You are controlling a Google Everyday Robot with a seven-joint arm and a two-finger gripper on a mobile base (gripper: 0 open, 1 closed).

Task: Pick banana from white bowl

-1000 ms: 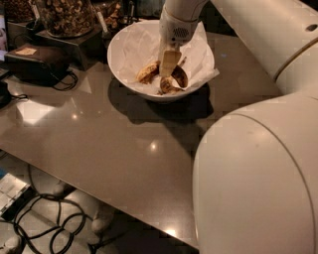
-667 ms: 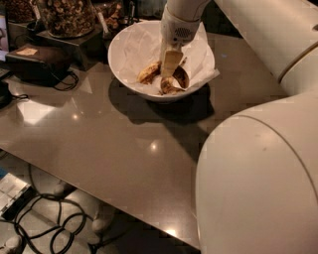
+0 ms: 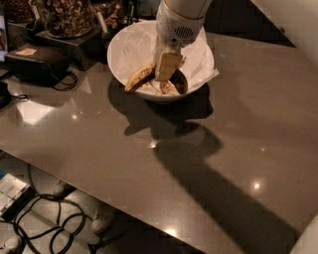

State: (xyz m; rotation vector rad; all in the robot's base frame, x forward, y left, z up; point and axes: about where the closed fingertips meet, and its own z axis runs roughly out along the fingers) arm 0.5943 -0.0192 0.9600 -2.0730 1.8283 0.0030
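Note:
The white bowl [image 3: 124, 49], lined with crumpled white paper, stands at the back of the grey table. The banana [image 3: 139, 78], dull yellow with dark brown patches, is raised over the bowl's left rim and curves from its left side toward the middle. My gripper [image 3: 171, 79] reaches down from above into the bowl's middle, gripping the banana's middle. The white wrist housing above it hides part of the bowl's inside.
A glass jar of brown snacks [image 3: 64, 15] stands on a dark box at the back left, next to a black device [image 3: 35, 62] with cables. The table's front edge runs diagonally at lower left, with cables on the floor [image 3: 44, 213] below.
The large white arm section that filled the lower right has swung out of the picture. The gripper is lifting the banana up out of the bowl.

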